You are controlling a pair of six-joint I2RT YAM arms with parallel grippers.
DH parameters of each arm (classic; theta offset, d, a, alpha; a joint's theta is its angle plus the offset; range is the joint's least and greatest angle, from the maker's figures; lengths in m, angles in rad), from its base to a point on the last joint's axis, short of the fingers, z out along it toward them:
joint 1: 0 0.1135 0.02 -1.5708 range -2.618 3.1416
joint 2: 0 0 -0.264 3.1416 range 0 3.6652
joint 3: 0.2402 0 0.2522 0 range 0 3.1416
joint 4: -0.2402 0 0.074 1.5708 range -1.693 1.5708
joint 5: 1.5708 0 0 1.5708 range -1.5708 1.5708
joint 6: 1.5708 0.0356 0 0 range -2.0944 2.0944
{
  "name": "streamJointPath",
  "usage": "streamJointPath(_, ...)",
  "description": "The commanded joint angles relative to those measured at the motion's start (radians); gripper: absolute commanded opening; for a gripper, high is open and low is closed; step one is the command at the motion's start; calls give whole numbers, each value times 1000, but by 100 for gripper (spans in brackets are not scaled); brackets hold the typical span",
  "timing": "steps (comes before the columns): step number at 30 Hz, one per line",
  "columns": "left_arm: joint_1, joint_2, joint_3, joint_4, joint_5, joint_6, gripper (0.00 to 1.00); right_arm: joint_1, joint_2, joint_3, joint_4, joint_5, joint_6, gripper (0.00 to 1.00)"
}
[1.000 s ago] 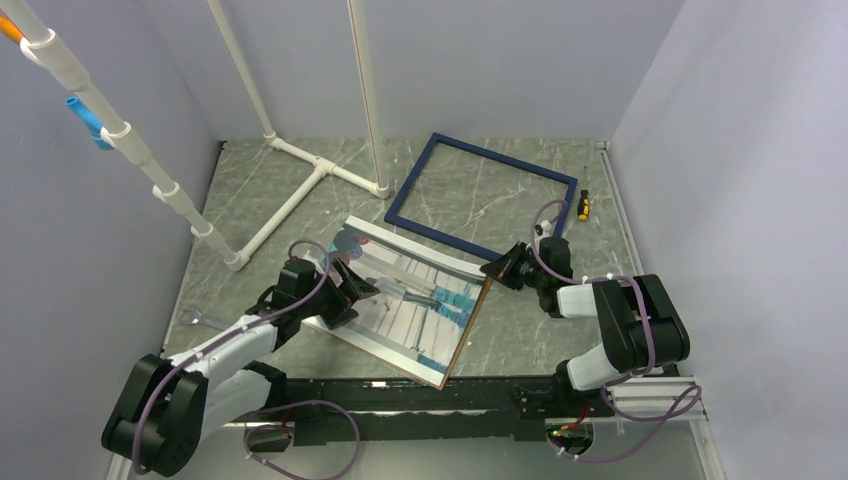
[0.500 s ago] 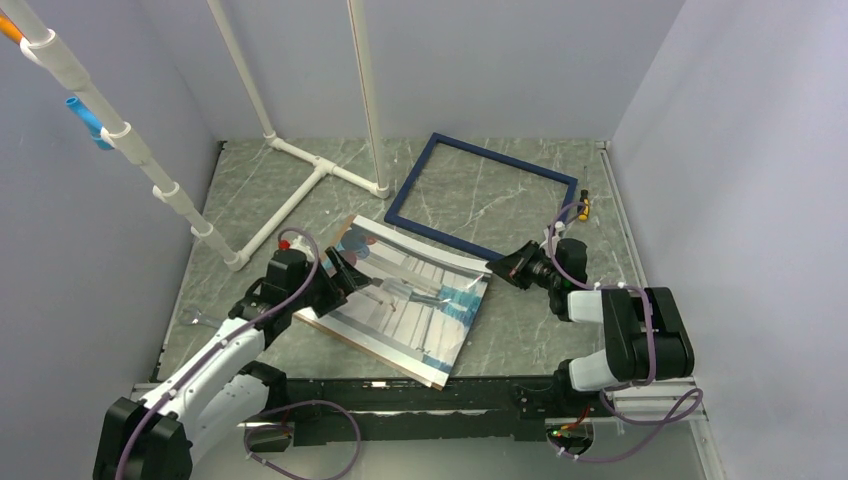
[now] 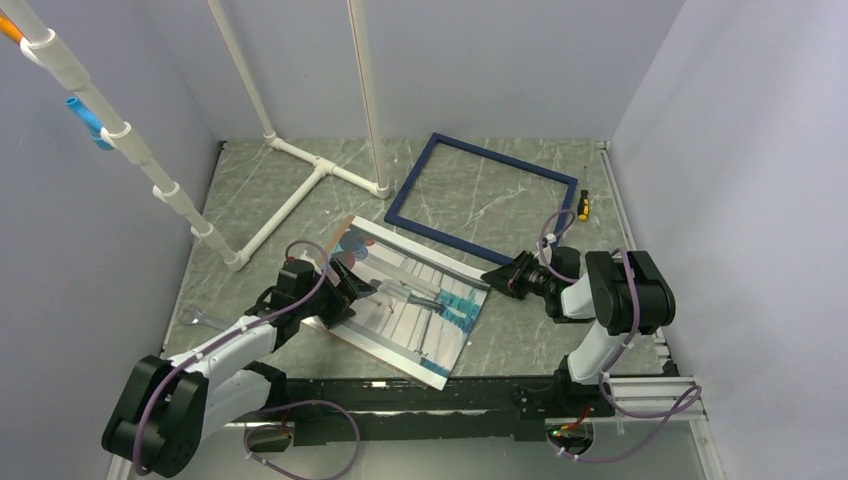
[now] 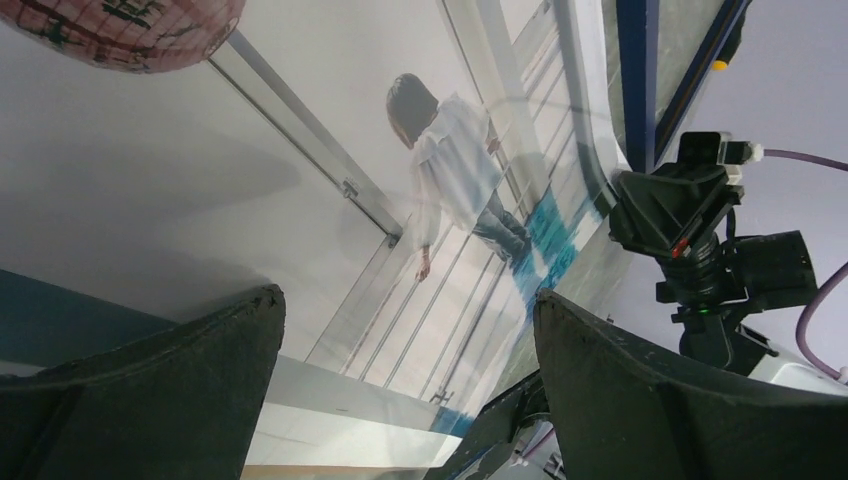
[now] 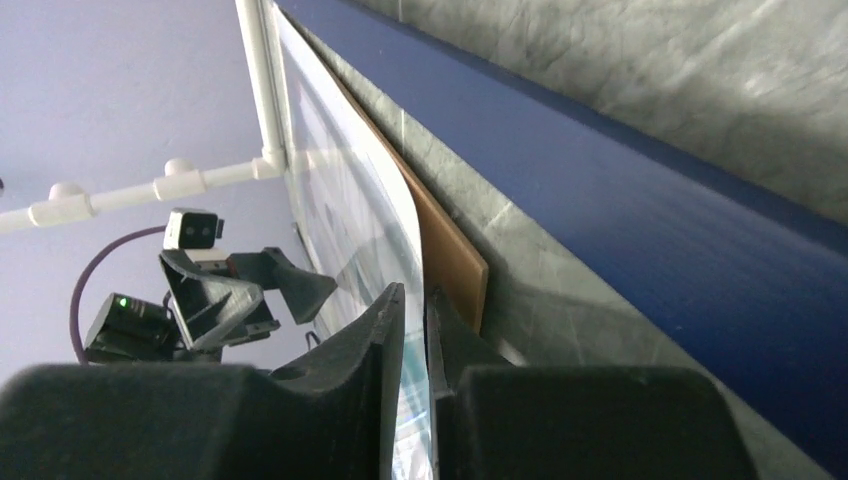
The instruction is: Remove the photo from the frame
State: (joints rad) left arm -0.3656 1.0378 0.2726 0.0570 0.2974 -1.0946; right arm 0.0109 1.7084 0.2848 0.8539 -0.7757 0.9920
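Grey marbled table (image 3: 520,320) under lavender walls carries everything. At the far right lies the frame (image 3: 506,159), flat and empty, so the main separation looks done. The photo (image 3: 400,310) lies near the middle of the table, just in front of the frame, on a brown board (image 5: 455,265).

The right gripper (image 3: 497,274) is at the photo's right corner. Its jaws are nearly together, with the thin edge of the print between them. There the sheet curls up off the board, probably so that the print alone is taken and the board left behind.

The left gripper (image 3: 350,292) hangs low over the photo's left part, spread wide and holding nothing. It is likely placed there to pin the stack down. Whether its fingers touch the print I cannot tell.
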Motion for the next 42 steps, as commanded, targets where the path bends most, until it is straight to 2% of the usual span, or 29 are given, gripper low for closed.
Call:
streamJointPath(1, -3, 12, -51, -13, -59, -16, 99, 3, -8, -10, 64, -52, -32, 22)
streamJointPath(3, -3, 0, -53, -23, -72, -17, 99, 3, -8, -21, 74, -64, -32, 27)
streamJointPath(10, -2, 7, -46, -29, -80, -12, 99, 4, 10, -77, 183, -115, 5, 26)
streamJointPath(17, -6, 24, -53, -8, -73, -14, 99, 4, 19, -96, 228, -129, 4, 11)
streamJointPath(19, -7, 19, -52, -11, -75, -11, 99, 4, 29, -99, 239, -133, 8, 1)
streamJointPath(23, -7, -3, -45, -13, -70, 4, 99, 3, 9, -123, 276, -141, 46, 0)
streamJointPath(26, -7, -25, -26, -38, -67, 28, 99, 3, -60, -117, 173, -133, 8, 0)
streamJointPath(34, -6, -83, 89, -159, -58, 128, 99, 0, -360, -35, -332, -31, -170, 0)
streamJointPath(42, 4, -105, 151, -246, -69, 177, 99, -2, -539, 56, -652, 39, -271, 0)
